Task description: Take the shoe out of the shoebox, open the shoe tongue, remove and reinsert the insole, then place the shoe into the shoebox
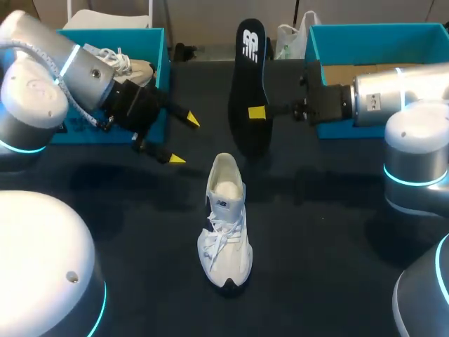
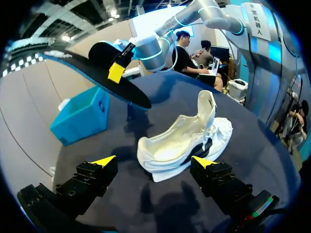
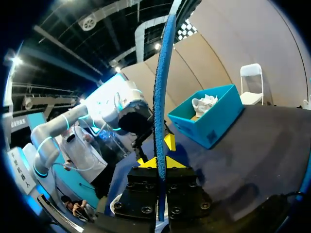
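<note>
as right gripper (image 1: 258, 112) pinches thin black insole (image 1: 250, 63), white shoe (image 1: 226, 225) gapes.

Premises: a robotics laboratory work cell. Evidence: two jointed machine arms, the left arm (image 1: 42, 84) and the right arm (image 1: 403, 98), each with lit cyan rings at the joints, flank a table (image 1: 316, 239) covered in dark cloth. Staged test items are laid out on it: a teal left shoebox (image 1: 158, 53), a teal right shoebox (image 1: 379, 33) and a white shoe (image 1: 226, 225) at the centre.
</note>
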Available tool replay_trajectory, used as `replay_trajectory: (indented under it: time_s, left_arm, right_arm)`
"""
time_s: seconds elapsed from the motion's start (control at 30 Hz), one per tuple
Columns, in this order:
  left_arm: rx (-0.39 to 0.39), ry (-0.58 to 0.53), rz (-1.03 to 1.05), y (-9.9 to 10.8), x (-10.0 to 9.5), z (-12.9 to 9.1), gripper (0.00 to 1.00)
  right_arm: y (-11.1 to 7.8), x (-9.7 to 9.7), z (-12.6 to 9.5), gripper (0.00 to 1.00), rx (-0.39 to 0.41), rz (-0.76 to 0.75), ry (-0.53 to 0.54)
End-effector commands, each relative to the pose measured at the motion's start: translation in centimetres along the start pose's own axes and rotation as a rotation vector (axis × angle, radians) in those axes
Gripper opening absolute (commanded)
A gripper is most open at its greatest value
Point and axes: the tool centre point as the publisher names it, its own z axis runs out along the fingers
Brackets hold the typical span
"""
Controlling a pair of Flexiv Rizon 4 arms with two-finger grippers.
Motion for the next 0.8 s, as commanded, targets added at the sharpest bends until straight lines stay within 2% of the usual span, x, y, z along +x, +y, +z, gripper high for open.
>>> replay_trajectory:
  time_s: [0.03,0.23,0.77,0.8]
  left_arm:
    - [-0.068,0.05,-0.029,0.1,0.4,0.1,1.0]
    - [-0.108,0.063,-0.078,0.8,1.5,0.5,1.0]
    - [-0.167,0.088,-0.136,3.6,4.5,2.2,1.0]
    - [-0.169,0.087,-0.14,3.7,4.6,2.3,1.0]
  right_arm:
    - [-1.1,0.1,0.4,0.0,-0.025,-0.032,-0.011]
    - [-1.4,0.0,1.2,0.0,-0.024,-0.089,-0.025]
    - [-1.4,0.0,1.2,0.0,-0.024,-0.089,-0.025]
    - [-1.5,0.0,1.3,0.0,-0.055,-0.093,-0.032]
